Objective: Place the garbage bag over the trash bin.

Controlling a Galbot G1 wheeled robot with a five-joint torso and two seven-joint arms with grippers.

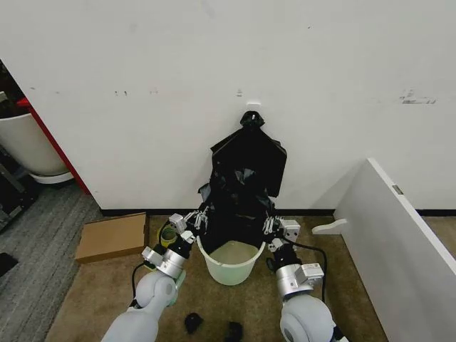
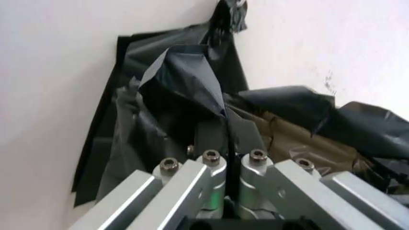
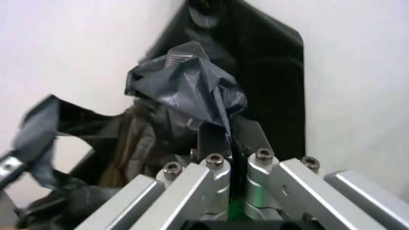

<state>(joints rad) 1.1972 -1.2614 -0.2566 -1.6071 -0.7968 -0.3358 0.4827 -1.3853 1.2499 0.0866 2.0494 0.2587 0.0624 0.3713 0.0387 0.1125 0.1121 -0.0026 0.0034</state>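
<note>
The right gripper (image 3: pixel 228 143) jaws pinch a crumpled fold of the garbage bag (image 3: pixel 185 91).

Readable text: none on any surface.
Labels, brands: none legible.
Numbers, signs: none legible.

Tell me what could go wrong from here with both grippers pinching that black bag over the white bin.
Three risks stand out.
1. The left gripper and right gripper each pinch only a thin fold of the garbage bag, so the glossy film could slip out or tear.
2. The bag hangs bunched above the trash bin, its mouth not spread; it may miss the rim on one side.
3. The knotted black bag hangs on the wall right behind and could snag.
</note>
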